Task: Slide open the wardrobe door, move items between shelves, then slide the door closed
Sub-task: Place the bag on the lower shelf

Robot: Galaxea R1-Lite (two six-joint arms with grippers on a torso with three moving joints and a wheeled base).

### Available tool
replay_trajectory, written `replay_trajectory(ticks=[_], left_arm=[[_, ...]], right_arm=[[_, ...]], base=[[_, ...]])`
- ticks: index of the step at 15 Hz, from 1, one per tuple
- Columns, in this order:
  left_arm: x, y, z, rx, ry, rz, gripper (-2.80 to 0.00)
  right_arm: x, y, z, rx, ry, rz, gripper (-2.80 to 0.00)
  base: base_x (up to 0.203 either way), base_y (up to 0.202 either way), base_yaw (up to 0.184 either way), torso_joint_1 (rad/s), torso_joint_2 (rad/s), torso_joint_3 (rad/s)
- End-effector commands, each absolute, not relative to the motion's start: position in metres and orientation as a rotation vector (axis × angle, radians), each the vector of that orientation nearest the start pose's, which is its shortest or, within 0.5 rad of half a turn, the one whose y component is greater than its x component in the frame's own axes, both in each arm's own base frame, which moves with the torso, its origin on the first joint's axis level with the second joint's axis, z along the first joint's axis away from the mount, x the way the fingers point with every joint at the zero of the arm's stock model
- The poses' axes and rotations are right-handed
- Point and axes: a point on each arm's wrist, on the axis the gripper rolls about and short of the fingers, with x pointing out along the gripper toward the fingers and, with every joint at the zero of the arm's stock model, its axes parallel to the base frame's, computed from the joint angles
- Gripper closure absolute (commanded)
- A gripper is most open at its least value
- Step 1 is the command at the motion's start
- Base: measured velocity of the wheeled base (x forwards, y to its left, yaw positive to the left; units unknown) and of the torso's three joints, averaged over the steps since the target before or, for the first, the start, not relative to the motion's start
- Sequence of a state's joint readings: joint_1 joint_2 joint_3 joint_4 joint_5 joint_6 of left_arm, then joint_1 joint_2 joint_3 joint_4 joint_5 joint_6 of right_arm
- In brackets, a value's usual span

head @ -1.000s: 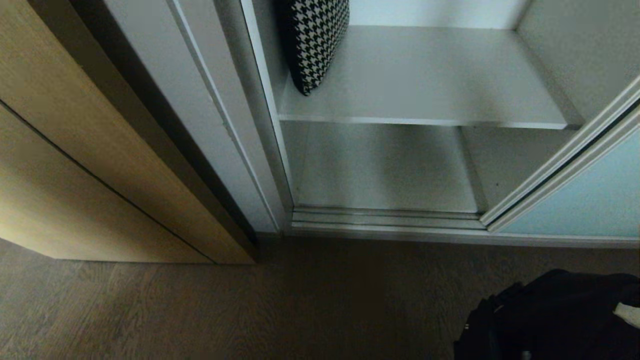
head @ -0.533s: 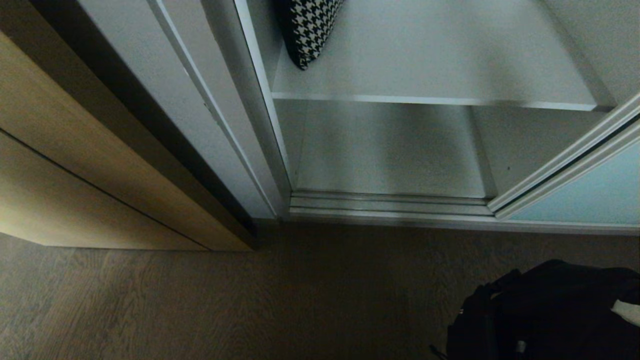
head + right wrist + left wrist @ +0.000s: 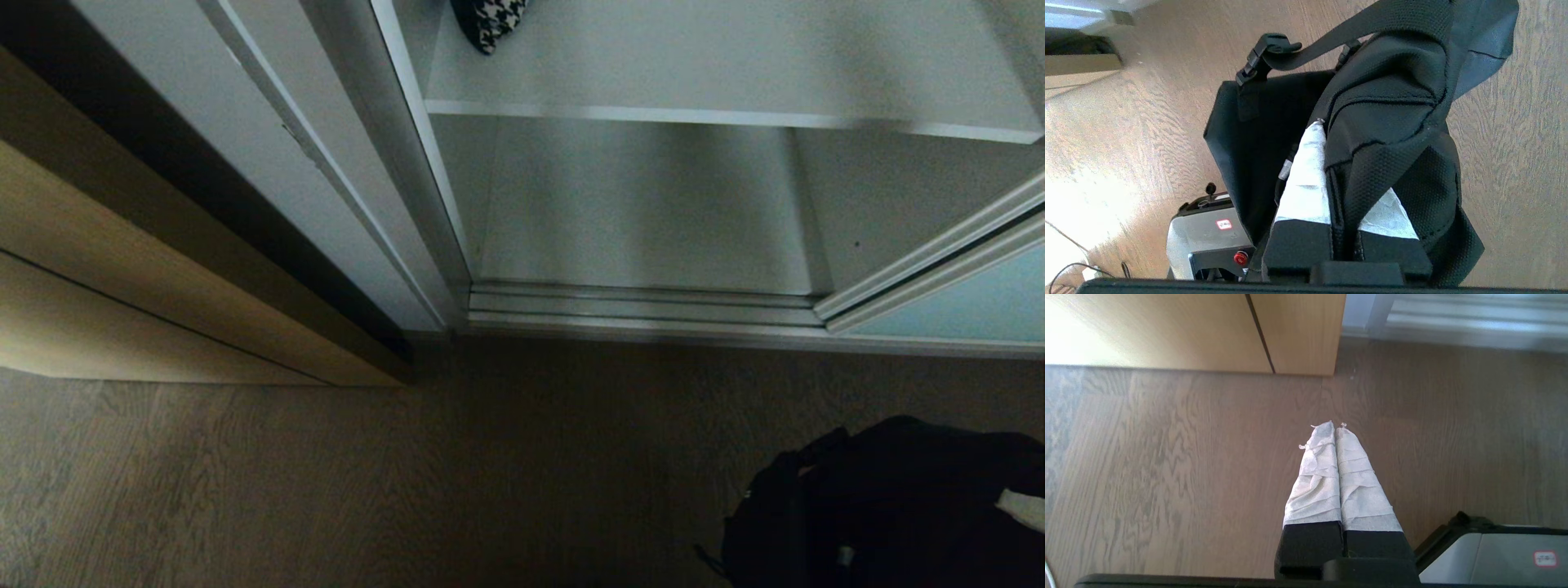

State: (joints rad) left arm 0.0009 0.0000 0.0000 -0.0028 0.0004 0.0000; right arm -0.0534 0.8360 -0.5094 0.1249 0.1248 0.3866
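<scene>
The sliding wardrobe door (image 3: pixel 967 302), frosted pale blue-green in a silver frame, stands pushed to the right, so the wardrobe is open. Inside, a white shelf (image 3: pixel 735 69) carries the houndstooth cloth piece (image 3: pixel 488 18) at its left end, cut off by the picture's top edge. The bottom board (image 3: pixel 645 212) under it is bare. My right gripper (image 3: pixel 1333 147) is shut on the black fabric bag (image 3: pixel 1392 102), which hangs over the wood floor at the lower right (image 3: pixel 882 506); fabric hides one finger. My left gripper (image 3: pixel 1335 426) is shut and holds nothing, low over the floor.
A light wood cabinet (image 3: pixel 147 310) stands left of the wardrobe's white side panel (image 3: pixel 269 163). Silver floor tracks (image 3: pixel 637 306) run along the wardrobe's threshold. Brown wood floor (image 3: pixel 408 490) spreads in front. My grey base (image 3: pixel 1208 232) shows beneath the bag.
The whole head view has slid upward as the camera tipped down: shelf and houndstooth piece moved toward the top edge. The bag stays in my right gripper at the lower right.
</scene>
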Motion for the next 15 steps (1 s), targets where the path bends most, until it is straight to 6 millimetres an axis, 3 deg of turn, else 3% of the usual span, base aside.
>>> replay_trajectory(ticks=[1,7,15], left_arm=[[-0.0227,0.0000,0.0758,0.000,-0.002,0.002,0.00],[-0.0227,0.0000,0.0758,0.000,-0.002,0.003,0.00],[-0.0227,0.0000,0.0758,0.002,-0.001,0.002,0.00]], right_arm=[[0.0806,-0.0015,0.1933,0.422,0.460,-0.018,0.00],[0.0825,-0.0017,0.1934,0.430,0.465,-0.022,0.00],[0.0900,-0.0024,0.1934,0.467,0.460,-0.035,0.00]], base=[[0.000,0.000,0.000,0.006,0.01,-0.203],[0.000,0.000,0.000,0.003,0.00,-0.176],[0.000,0.000,0.000,0.000,0.00,-0.011]])
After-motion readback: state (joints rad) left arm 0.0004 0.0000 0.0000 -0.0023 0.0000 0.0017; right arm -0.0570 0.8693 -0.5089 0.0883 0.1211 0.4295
